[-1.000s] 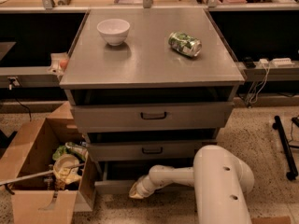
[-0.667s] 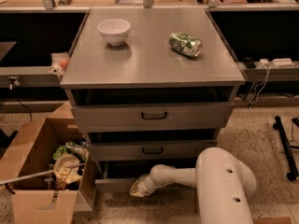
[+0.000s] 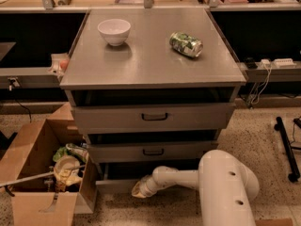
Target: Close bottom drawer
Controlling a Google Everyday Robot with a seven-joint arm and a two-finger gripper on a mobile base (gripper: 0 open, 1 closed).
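Where the white arm [image 3: 225,187] comes in from the lower right, its thick rounded body fills the near corner and a slimmer forearm runs left, low over the speckled floor [image 3: 263,140]. At its end the claw [image 3: 139,190] sits right at the front of the bottom drawer [image 3: 113,185], near the middle of the desk's width. The claw is slightly open, but it cannot be told whether it holds or merely meets the panel. The bottom drawer is the lowest of three, just above the floor. Its thin, low front shows to the left of the claw, with a dark gap above it, and it looks pulled out a little.

Just left of it stands an open cardboard box [image 3: 33,149] with crumpled rubbish inside. Above the bottom drawer comes the middle drawer [image 3: 188,150] with a small black handle, then the taller top drawer [image 3: 108,117] with a wider one.

On the grey desk [image 3: 146,60] a white bowl [image 3: 114,31] stands upright towards the back left, and a green can [image 3: 186,44] lies on its side towards the back right, well apart from the bowl. A black stand [image 3: 287,147] rests on the floor at the far right, and a cluttered counter [image 3: 117,1] runs along the back
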